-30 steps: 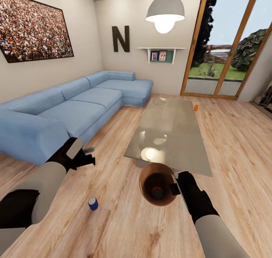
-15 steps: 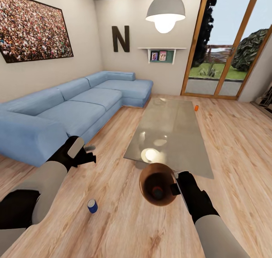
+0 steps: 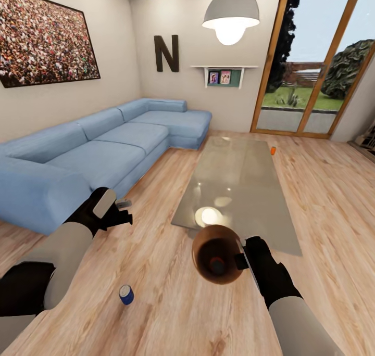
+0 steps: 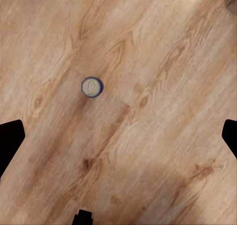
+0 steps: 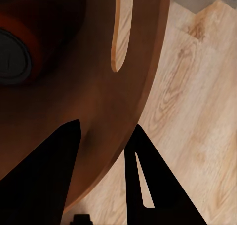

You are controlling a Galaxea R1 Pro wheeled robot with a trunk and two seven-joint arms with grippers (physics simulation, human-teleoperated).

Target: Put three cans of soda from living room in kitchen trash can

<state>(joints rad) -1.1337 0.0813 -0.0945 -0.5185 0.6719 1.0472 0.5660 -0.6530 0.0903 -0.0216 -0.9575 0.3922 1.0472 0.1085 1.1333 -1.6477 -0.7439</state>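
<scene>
The dark blue can of soda (image 3: 125, 294) (image 4: 91, 87) stands upright on the wood floor, below and short of my left gripper (image 3: 124, 213) (image 4: 118, 141), which hangs open with nothing between its fingers. My right gripper (image 3: 240, 258) (image 5: 106, 156) is shut on the rim of the copper-brown trash can (image 3: 216, 252) (image 5: 98, 87), held above the floor. One orange can (image 3: 217, 265) (image 5: 15, 52) lies inside it. Another orange can (image 3: 272, 150) sits by the far right edge of the glass low table (image 3: 234, 179); whether it rests on the table or the floor I cannot tell.
A long blue corner sofa (image 3: 104, 148) runs along the left wall. Wood-framed glass doors (image 3: 307, 75) are at the back right. A pendant lamp (image 3: 230, 15) hangs over the table. Open floor lies between sofa and table.
The whole picture has shifted: the camera has moved forward, so the blue can and table sit lower in the view. Both arms keep their pose, with the trash can still held.
</scene>
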